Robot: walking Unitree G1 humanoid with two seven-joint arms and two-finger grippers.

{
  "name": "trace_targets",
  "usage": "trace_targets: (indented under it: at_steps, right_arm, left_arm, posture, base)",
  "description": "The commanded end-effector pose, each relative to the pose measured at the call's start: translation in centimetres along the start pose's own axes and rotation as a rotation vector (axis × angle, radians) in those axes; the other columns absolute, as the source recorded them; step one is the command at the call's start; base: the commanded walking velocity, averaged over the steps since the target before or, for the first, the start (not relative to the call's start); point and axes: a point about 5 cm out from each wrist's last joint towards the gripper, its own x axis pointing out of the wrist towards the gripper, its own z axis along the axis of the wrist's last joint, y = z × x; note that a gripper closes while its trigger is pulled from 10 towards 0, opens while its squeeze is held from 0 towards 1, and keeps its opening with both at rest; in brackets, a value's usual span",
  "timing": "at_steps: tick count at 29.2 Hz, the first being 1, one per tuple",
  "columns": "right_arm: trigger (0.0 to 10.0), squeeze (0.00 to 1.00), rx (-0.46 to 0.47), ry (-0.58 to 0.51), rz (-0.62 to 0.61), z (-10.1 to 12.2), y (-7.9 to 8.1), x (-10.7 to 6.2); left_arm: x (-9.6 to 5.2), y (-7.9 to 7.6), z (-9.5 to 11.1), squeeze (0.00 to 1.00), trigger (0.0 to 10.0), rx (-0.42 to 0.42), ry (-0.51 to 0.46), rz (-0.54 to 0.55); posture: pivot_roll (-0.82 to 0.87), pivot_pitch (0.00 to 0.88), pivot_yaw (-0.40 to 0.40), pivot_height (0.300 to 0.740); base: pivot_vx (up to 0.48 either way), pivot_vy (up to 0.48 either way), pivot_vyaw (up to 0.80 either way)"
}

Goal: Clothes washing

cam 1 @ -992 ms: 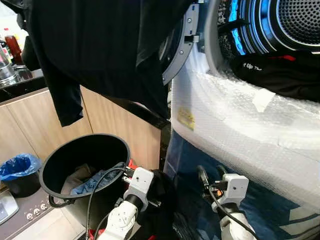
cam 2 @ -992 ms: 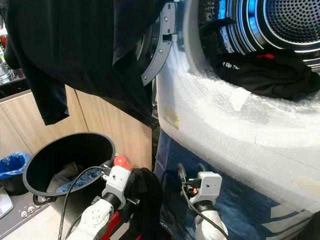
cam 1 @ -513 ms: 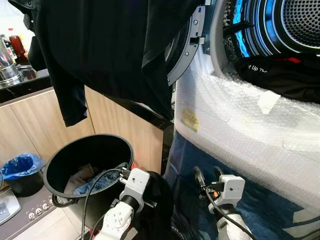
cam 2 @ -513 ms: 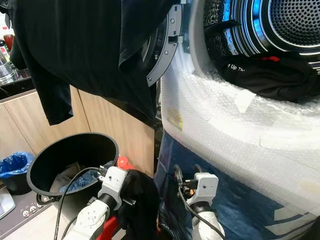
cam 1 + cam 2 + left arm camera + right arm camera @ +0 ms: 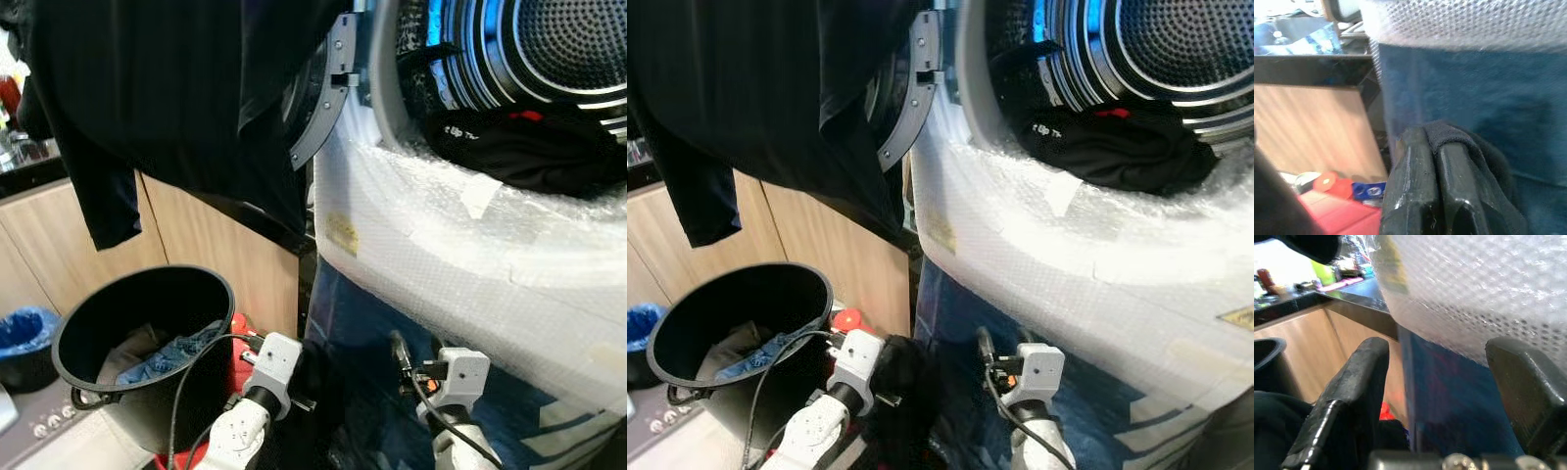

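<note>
My left gripper is shut on a black garment, which drapes over its fingers and hangs low in front of the washing machine. Beside it, my right gripper is open and holds nothing, close to the machine's bubble-wrapped front. Another black garment lies in the mouth of the open drum. A large black shirt hangs over the open door. The black laundry basket to my left holds blue and grey clothes.
A wooden cabinet with a dark countertop stands behind the basket. A small bin with a blue liner sits at the far left. A red object lies between basket and cabinet. The machine's lower front is blue.
The whole picture has shifted as the camera moved. Both arms stay low before the machine, the left still gripping the black garment, the right still open.
</note>
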Motion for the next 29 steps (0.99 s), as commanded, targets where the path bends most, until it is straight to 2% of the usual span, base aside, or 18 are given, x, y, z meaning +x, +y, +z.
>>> trace_targets:
  at_steps: [1, 4, 7, 17, 29]
  right_arm:
    - [10.0, 0.00, 0.002, -0.009, -0.026, 0.16, -0.60, -0.22]
    - [10.0, 0.00, 0.003, -0.010, -0.027, 0.17, -0.62, -0.22]
    - [10.0, 0.00, 0.003, -0.010, -0.026, 0.17, -0.60, -0.21]
    - [10.0, 0.00, 0.007, -0.010, -0.029, 0.18, -0.64, -0.21]
    - [10.0, 0.00, 0.010, -0.016, -0.041, 0.27, -0.82, -0.18]
  left_arm:
    - [0.41, -0.68, 1.17, 0.00, 10.0, -0.015, -0.052, -0.016]
    - [0.40, -0.74, 1.27, 0.00, 10.0, -0.016, -0.062, -0.018]
    - [0.31, -0.79, 1.51, 0.00, 10.0, -0.054, -0.084, -0.008]
    - [0.39, -0.68, 1.47, 0.00, 10.0, -0.008, -0.071, 0.009]
    - [0.40, -0.45, 1.38, 0.00, 10.0, -0.014, -0.061, 0.035]
  posture:
    - [-0.03, 0.000, -0.018, 0.740]
    - [-0.03, 0.000, -0.017, 0.740]
    - [-0.03, 0.000, -0.017, 0.740]
    - [-0.04, 0.000, -0.014, 0.740]
    - [-0.04, 0.000, -0.006, 0.740]
  base:
    - [0.000, -0.315, 0.00]
    - [0.000, -0.307, 0.00]
    - [0.000, 0.000, 0.00]
    - [0.000, 0.000, 0.00]
    - [0.000, 0.000, 0.00]
